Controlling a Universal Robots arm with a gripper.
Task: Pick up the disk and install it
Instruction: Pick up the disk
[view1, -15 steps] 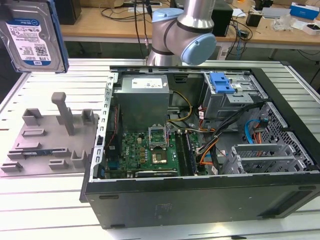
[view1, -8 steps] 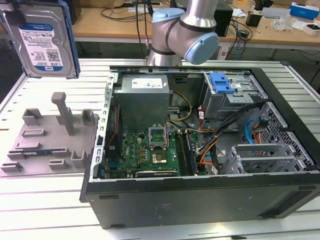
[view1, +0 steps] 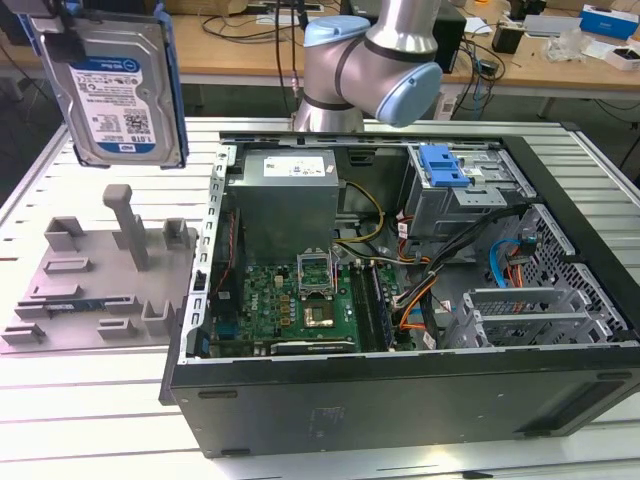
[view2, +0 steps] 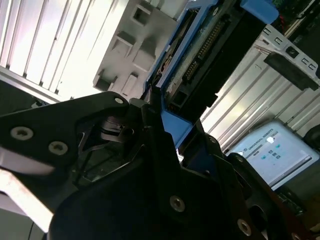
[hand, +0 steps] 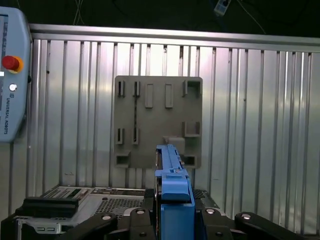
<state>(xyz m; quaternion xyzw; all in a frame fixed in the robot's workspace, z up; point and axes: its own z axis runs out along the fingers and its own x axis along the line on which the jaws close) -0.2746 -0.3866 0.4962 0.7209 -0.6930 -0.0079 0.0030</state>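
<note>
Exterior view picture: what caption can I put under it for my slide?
The disk held high over the grey tray, next to the open computer case.

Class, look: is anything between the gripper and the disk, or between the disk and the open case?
Only the blue caddy, between the gripper and the disk. The gripper is shut on the caddy, held in the air above the grey fixture. The case beside it lies open on top, its wall lower than the disk.
</note>
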